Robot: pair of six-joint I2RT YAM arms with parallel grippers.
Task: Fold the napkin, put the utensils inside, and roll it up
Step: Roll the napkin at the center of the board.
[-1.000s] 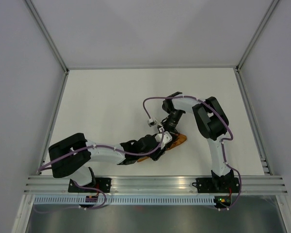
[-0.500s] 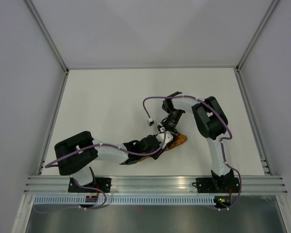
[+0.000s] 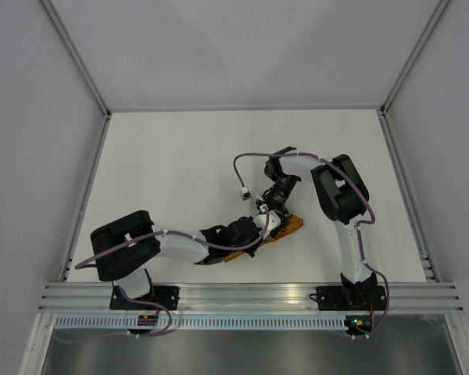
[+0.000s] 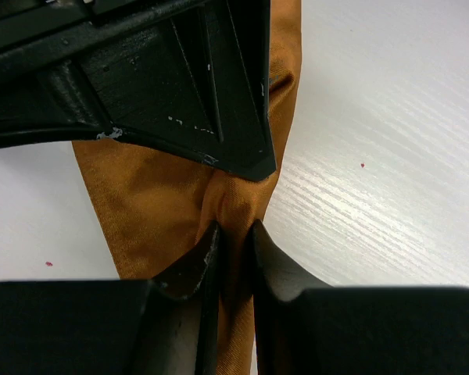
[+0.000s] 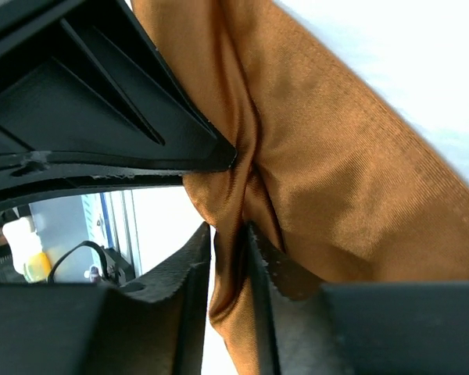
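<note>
Pressed close together, the jaws of the left gripper (image 4: pixel 233 234) pinch a raised ridge of the napkin (image 4: pixel 156 195), with rust-brown cloth bunched up between the two black fingers (image 4: pixel 194 266). The right gripper (image 5: pixel 228 234) has its jaws opening around a similar fold of the same cloth. The two grippers sit nearly nose to nose (each wrist view is half filled by the other's black housing).

From above, the aluminium rail (image 3: pixel 250 295) runs along the near edge. Just past it, the left arm (image 3: pixel 172 246) lies low and reaches rightward. The napkin is a narrow, gathered strip on the white table (image 3: pixel 180 156), near the front and a little right of centre. One end pokes out to the right of the grippers. Behind it the right arm (image 3: pixel 340 195) bends back down toward the cloth, and a purple cable (image 3: pixel 242 160) loops above it.
</note>
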